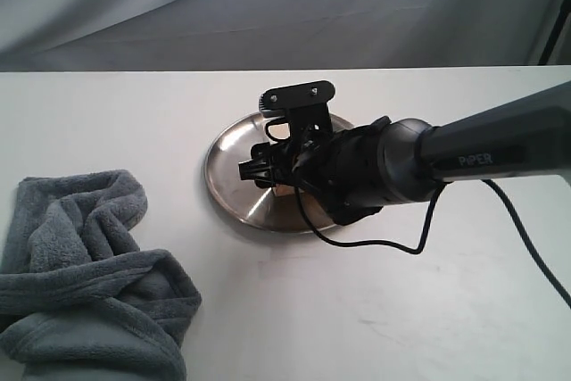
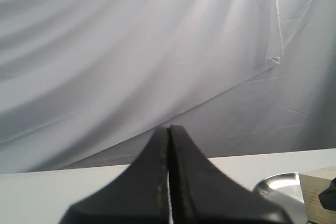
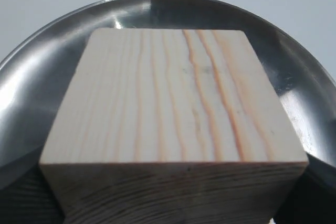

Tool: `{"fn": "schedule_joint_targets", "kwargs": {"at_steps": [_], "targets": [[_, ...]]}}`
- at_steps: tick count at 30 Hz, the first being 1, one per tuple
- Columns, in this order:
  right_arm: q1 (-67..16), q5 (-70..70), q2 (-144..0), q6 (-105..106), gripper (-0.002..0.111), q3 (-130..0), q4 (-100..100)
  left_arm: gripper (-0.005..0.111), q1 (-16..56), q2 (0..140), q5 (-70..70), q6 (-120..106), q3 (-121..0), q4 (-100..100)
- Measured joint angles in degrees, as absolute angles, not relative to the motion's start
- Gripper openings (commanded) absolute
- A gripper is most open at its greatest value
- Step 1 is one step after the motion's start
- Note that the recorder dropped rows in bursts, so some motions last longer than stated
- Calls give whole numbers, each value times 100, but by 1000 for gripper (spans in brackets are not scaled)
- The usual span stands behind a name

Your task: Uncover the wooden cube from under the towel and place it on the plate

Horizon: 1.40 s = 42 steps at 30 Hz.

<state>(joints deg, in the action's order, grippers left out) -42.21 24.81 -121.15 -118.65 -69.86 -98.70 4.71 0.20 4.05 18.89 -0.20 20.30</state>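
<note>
Soft, even light; glare streaks the plate [image 3: 31, 93], and the left claw [image 2: 169, 132] looms blurred.

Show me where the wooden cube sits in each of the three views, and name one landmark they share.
Exterior view: the wooden cube is a tan sliver at centre, over the plate, mostly hidden by the right gripper.
Left wrist view: cut off at the frame edge, next to the plate's rim.
Right wrist view: fills the middle of the picture, with the plate around it.
Shared landmark: the plate, seen in all three.

Tan wooden cube [image 3: 168, 108] seemingly on plate [image 1: 234, 186]; towel [image 1: 80, 283] crumpled.
</note>
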Motion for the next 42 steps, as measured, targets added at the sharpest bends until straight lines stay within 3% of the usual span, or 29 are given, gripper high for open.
{"fn": "schedule_joint_targets", "kwargs": {"at_steps": [7, 22, 29, 31, 32, 36, 42], "targets": [[-4221, 2470, -12115, -11852, 78, -6986, -9870, 0, 471, 20, 405, 1889, -20, 2030], [-4221, 2439, -12014, -11841, 97, -6986, -9815, 0, 471, 20, 405, 1889, -20, 2030], [-4221, 2418, -11141, -11454, 93, -6986, -9917, 0, 471, 20, 405, 1889, -20, 2030], [-4209, 2248, -10950, -11372, 86, -6986, -9916, 0, 471, 20, 405, 1889, -20, 2030], [-4181, 2083, -10835, -11345, 75, -6986, -9916, 0, 471, 20, 405, 1889, -20, 2030], [-3796, 729, -10367, -11283, 60, -6986, -9803, 0, 471, 20, 405, 1889, -20, 2030], [-2852, -2053, -10207, -11196, 59, -6986, -9884, 0, 471, 20, 405, 1889, -20, 2030]]}}
